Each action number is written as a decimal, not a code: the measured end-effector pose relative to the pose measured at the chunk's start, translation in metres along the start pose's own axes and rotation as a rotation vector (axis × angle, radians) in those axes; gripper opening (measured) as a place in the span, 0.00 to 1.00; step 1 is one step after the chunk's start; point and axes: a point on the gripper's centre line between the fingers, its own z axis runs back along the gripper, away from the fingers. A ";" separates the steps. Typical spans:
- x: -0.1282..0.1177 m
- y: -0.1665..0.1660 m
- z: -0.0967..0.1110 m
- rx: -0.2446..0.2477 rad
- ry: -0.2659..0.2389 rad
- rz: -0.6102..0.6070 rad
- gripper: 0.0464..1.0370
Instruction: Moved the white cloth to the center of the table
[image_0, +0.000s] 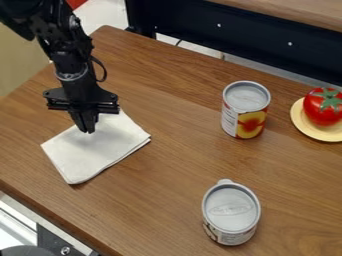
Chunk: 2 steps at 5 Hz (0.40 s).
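White cloth (100, 156) lay folded on the view's left of the table (167, 172) beneath the narrowly closed gripper (87, 130), any pinch impossible to tell, so a sure grip, then a slow, low drag centerward, seemed best.

Over on the right, a tomato (322, 107) sits on a yellow plate (308, 129); left of it stands one can (245, 110), and nearer the front, another can (230, 212).

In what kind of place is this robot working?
Probably a robot test area with a play-food setup: a black robot arm hangs over a wooden table with a white cloth, two cans and a tomato on a plate.
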 end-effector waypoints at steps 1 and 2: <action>-0.005 -0.002 -0.005 0.001 0.030 0.064 0.01; -0.005 -0.003 -0.008 0.004 0.036 0.083 0.01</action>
